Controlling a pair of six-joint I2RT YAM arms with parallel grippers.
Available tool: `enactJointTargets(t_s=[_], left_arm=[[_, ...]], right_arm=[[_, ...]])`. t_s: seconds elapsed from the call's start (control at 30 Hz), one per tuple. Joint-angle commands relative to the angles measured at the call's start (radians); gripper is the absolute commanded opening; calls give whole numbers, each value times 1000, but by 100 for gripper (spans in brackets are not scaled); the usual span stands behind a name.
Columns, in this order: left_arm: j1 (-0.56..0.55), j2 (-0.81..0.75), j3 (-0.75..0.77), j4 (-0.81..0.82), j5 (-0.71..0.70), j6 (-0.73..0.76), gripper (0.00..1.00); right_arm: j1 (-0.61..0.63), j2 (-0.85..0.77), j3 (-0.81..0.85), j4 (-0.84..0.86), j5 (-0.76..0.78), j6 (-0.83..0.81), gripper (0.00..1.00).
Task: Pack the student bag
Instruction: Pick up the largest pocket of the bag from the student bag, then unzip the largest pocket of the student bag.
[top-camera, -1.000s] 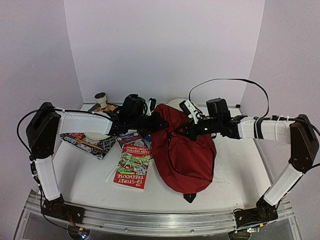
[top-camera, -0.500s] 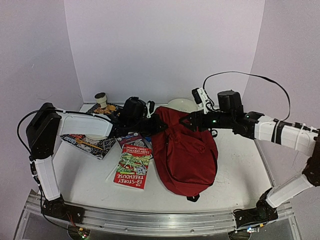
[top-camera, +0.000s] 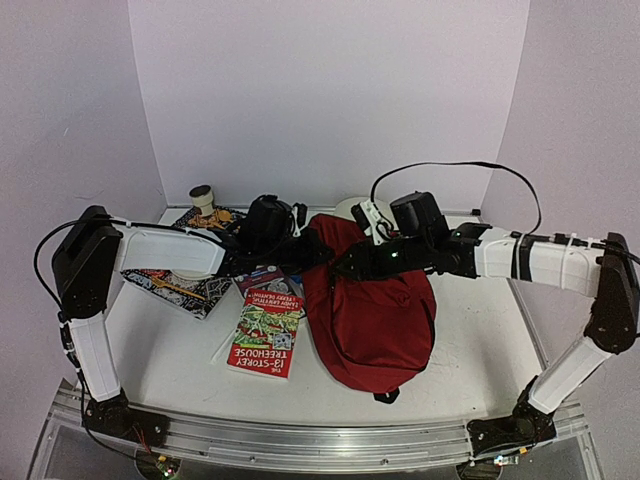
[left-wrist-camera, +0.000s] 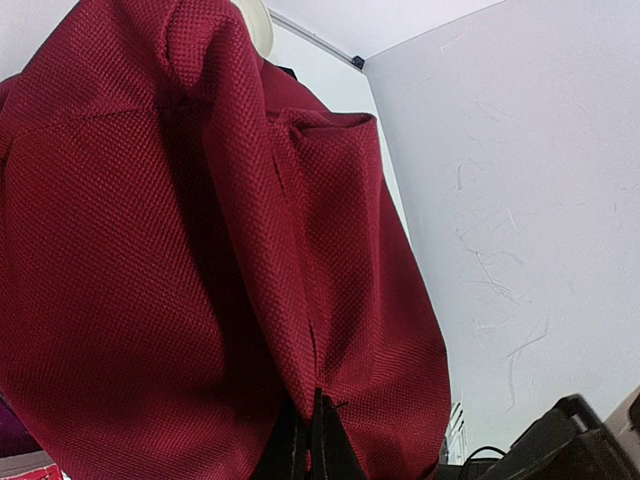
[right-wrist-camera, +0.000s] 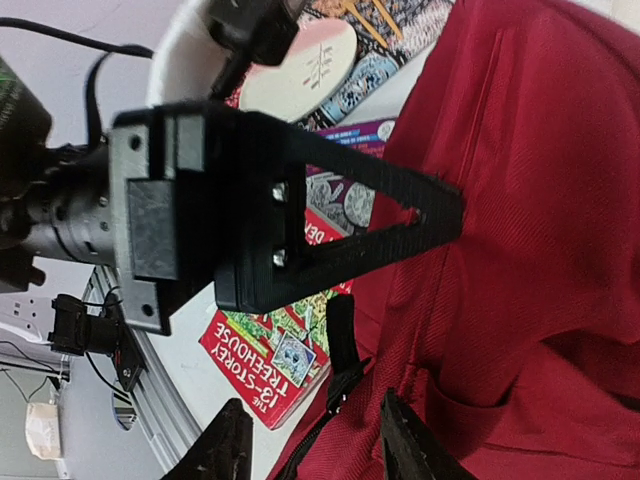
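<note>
The dark-red student bag (top-camera: 372, 305) lies in the middle of the table, top end towards the back wall. My left gripper (top-camera: 318, 250) is shut on a fold of its fabric at the upper left edge; in the left wrist view the fingers (left-wrist-camera: 300, 455) pinch the red cloth (left-wrist-camera: 200, 220). My right gripper (top-camera: 345, 268) is open just above the bag's upper left part, close to the left gripper. In the right wrist view its jaws (right-wrist-camera: 315, 425) straddle a black zipper pull and strap (right-wrist-camera: 340, 345) on the bag (right-wrist-camera: 520, 230), touching nothing.
A red book titled 13-Storey Treehouse (top-camera: 265, 330) lies left of the bag, also in the right wrist view (right-wrist-camera: 270, 375). More books (top-camera: 180, 285) lie under the left arm. A small cup (top-camera: 203, 197) and a white bowl (top-camera: 352, 207) stand at the back wall.
</note>
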Motion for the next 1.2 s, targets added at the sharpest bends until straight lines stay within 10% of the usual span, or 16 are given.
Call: enactJointTargets(t_s=[0.0, 0.33, 0.63, 1.17], left_arm=[[-4, -79, -1, 80, -24, -9, 0], [-13, -80, -2, 84, -22, -9, 0], [-13, -89, -4, 85, -44, 10, 0], [55, 27, 173, 4, -25, 90, 0]], right_arm=[[18, 29, 71, -44, 52, 59, 40], [22, 98, 118, -49, 47, 60, 33], [30, 63, 104, -56, 44, 46, 0], [110, -150, -27, -106, -56, -82, 0]])
